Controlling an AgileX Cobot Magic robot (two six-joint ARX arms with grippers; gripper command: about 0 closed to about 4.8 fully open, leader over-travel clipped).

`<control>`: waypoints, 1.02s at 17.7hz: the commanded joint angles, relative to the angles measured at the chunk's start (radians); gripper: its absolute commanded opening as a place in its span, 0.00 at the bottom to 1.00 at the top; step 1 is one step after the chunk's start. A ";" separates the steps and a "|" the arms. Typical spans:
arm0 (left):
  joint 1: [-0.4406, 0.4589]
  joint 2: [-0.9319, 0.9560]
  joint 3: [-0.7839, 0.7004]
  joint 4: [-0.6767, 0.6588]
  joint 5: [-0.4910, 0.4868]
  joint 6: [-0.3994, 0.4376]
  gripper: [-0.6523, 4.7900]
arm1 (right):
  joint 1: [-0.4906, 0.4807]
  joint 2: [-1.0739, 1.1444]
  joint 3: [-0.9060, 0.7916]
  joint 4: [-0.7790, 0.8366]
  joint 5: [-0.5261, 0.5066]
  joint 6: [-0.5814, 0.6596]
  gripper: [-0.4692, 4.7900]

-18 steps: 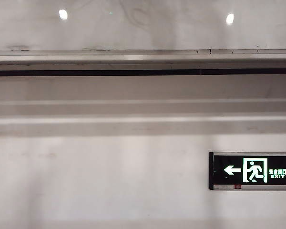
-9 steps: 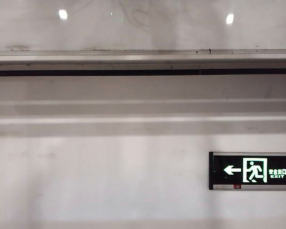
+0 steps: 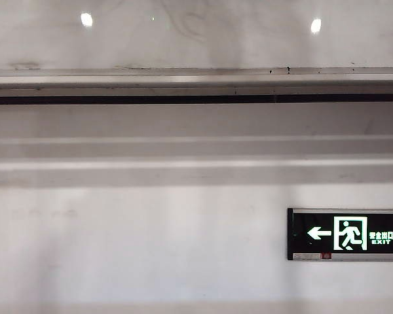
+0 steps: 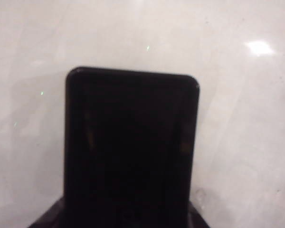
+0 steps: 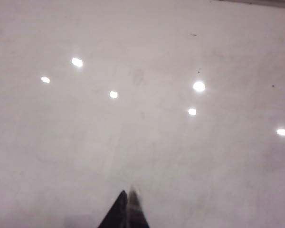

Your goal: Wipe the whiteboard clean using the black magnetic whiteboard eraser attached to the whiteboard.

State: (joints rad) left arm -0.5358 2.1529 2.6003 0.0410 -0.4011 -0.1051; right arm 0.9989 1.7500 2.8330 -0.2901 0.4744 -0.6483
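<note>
The black magnetic whiteboard eraser [image 4: 131,142] fills the middle of the left wrist view, lying flat against the glossy whiteboard [image 4: 247,118]. My left gripper [image 4: 126,217] straddles its near end. Only dark finger edges [image 4: 46,219] show at each side of the block, too dark to reveal whether they press on it. My right gripper [image 5: 128,195] is shut, its tips together and close to the whiteboard [image 5: 147,104] with nothing in them. In the exterior view the whiteboard [image 3: 196,39] spans the top, and neither gripper nor the eraser appears there.
A silver-grey rail [image 3: 196,80] runs under the board with a thin black strip [image 3: 196,99] below it. Lower down is matte white wall [image 3: 137,242] with a lit exit sign [image 3: 346,234] at the right. Faint grey smudges [image 3: 190,23] mark the board.
</note>
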 commanded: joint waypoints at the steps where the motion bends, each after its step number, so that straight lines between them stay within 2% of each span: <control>1: 0.012 -0.001 0.003 0.011 -0.043 0.000 0.70 | 0.003 -0.004 0.003 0.002 -0.004 0.021 0.08; 5: 0.012 -0.001 0.003 0.010 -0.031 0.000 0.75 | 0.003 -0.004 0.003 0.002 -0.004 0.021 0.08; 7: 0.009 -0.001 0.003 0.013 0.002 -0.004 0.95 | 0.003 -0.004 0.003 0.002 -0.004 0.021 0.08; 8: 0.009 -0.001 0.003 0.013 0.003 -0.008 0.96 | 0.003 -0.004 0.003 0.002 -0.004 0.021 0.08; 15: 0.008 -0.001 0.003 0.008 0.043 -0.045 0.95 | 0.003 -0.004 0.003 -0.002 -0.004 0.022 0.08; 17: 0.008 -0.001 0.003 -0.003 0.043 -0.081 0.78 | 0.024 -0.004 0.003 -0.001 -0.003 0.021 0.08; 18: 0.008 -0.001 0.003 -0.008 0.049 -0.087 0.73 | 0.034 -0.004 0.003 0.000 -0.003 0.021 0.08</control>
State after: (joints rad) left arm -0.5308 2.1502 2.6015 0.0551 -0.3672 -0.1730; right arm 1.0199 1.7500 2.8330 -0.2977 0.4751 -0.6319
